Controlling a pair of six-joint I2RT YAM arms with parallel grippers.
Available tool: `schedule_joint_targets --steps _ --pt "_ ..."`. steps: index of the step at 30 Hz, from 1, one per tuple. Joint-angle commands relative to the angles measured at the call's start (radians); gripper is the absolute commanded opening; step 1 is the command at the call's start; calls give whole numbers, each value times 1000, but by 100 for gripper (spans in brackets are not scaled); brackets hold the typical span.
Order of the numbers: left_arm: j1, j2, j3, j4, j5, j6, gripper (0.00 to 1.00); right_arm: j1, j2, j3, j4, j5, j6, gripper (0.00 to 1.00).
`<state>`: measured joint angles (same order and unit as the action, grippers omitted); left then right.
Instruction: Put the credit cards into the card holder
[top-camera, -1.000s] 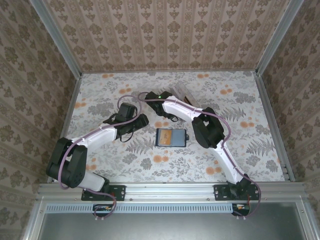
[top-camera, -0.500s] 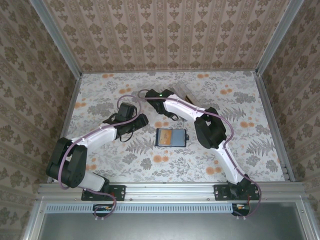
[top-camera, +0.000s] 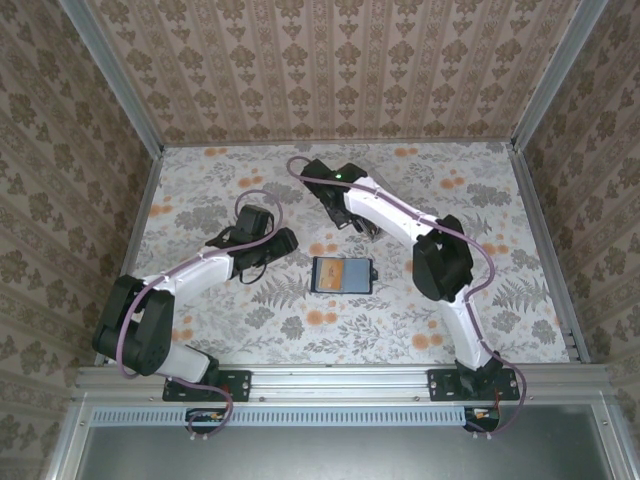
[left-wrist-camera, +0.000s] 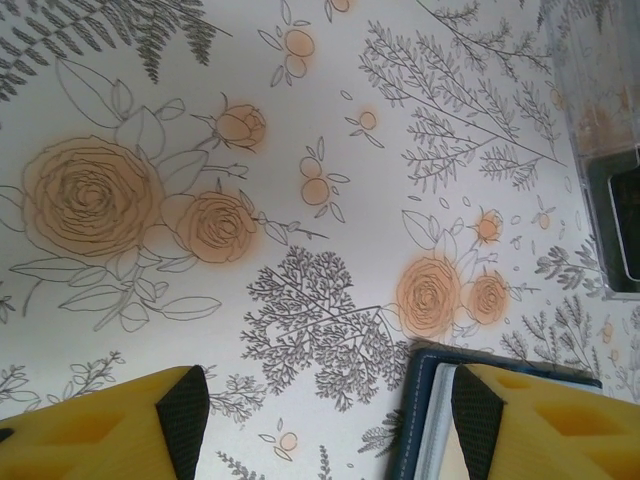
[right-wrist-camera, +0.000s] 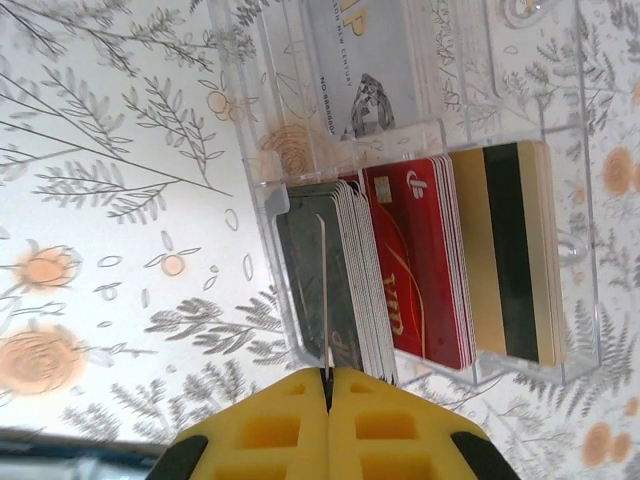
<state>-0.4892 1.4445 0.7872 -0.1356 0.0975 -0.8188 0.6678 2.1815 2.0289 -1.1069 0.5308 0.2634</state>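
The credit cards stand in stacks inside a clear plastic box (right-wrist-camera: 560, 200): dark grey (right-wrist-camera: 300, 260), red (right-wrist-camera: 415, 260) and tan with a black stripe (right-wrist-camera: 505, 250), with a pale one (right-wrist-camera: 365, 70) in the far compartment. My right gripper (right-wrist-camera: 327, 378) is shut on one thin card (right-wrist-camera: 324, 290), seen edge-on over the dark grey stack. In the top view the right gripper (top-camera: 358, 220) hangs at the back centre of the table. The navy card holder (top-camera: 342, 274) lies open mid-table. My left gripper (left-wrist-camera: 325, 410) is open just left of it, with its right finger over the card holder's edge (left-wrist-camera: 425, 420).
The table is covered in a floral cloth (top-camera: 250, 330) and closed in by patterned walls with metal rails at the sides. The clear box (left-wrist-camera: 600, 150) shows at the right edge of the left wrist view. The right forearm (top-camera: 400, 215) reaches over the table behind the card holder.
The right gripper has closed on a card, and its wrist has shifted back and to the right. The left arm and the card holder have not moved.
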Motion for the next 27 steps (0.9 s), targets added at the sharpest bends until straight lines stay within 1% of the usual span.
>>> schedule_joint_targets --steps 1,4,6,7,9,11,14,16,22,27 --pt "6 8 48 -4 51 -4 69 -11 -101 -29 -19 -106 91 1" --pt "8 24 74 12 110 2 69 -37 -164 -73 10 -206 168 0" --pt "9 44 97 25 159 0 69 -68 -220 -142 72 -318 221 0" --pt "8 56 109 34 187 -4 69 -91 -255 -191 121 -395 252 0" --pt "10 74 125 62 241 -14 69 -143 -321 -297 233 -562 314 0" --pt "9 93 137 104 300 -35 70 -204 -389 -438 413 -757 395 0" --pt "15 128 154 160 380 -71 70 -274 -468 -613 639 -938 508 0" --pt "17 152 159 213 429 -108 70 -304 -491 -680 726 -1027 550 0" --pt "18 232 179 367 567 -216 65 -329 -519 -782 857 -1141 613 0" --pt "18 275 196 450 621 -271 64 -330 -520 -821 926 -1186 658 0"
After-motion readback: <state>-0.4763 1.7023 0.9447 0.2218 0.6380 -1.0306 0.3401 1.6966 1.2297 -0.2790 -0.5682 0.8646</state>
